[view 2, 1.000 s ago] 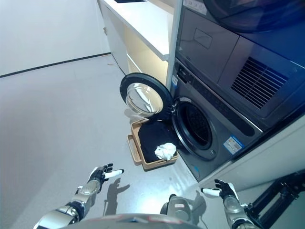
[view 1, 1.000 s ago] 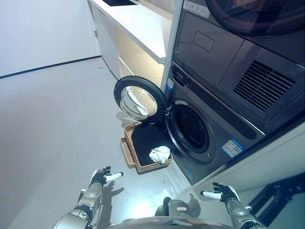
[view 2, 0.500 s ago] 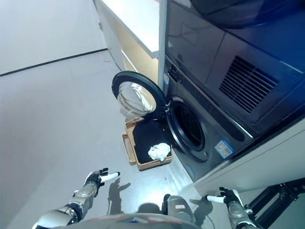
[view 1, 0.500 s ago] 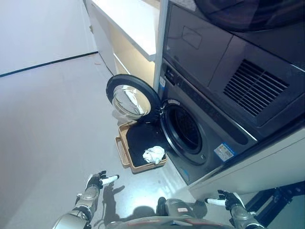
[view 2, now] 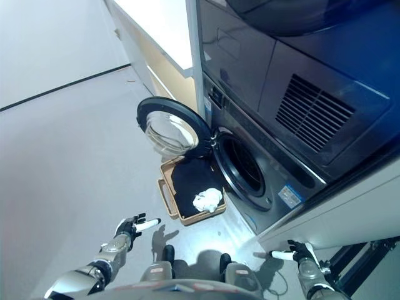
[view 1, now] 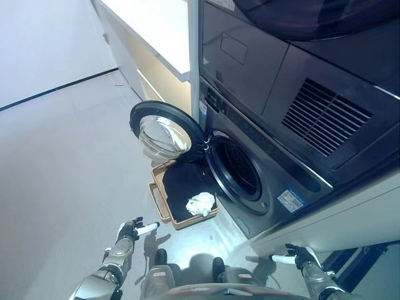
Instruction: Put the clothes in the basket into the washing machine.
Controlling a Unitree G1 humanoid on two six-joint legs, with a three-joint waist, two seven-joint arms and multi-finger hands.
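A tan basket (view 1: 159,199) sits on the floor in front of the washing machine (view 1: 262,181), under its open round door (view 1: 164,129). Inside the basket lie a dark garment (view 1: 182,180) and a crumpled white cloth (view 1: 200,203). The drum opening (view 1: 236,172) is dark and faces the basket. My left hand (view 1: 130,230) hangs low at the lower left, open, well short of the basket. My right hand (view 1: 294,255) is at the lower right, open and holding nothing, beside the machine's front corner.
A second appliance (view 1: 300,69) with a vent grille is stacked above the washer. A white counter (view 1: 156,31) with lit shelves runs along the wall behind the door. Grey floor (view 1: 56,162) spreads to the left. A dark stand (view 2: 362,262) shows at the lower right.
The whole picture has shifted, so the camera has moved: the machine and basket now sit further left. Both hands stay open and low with nothing in them.
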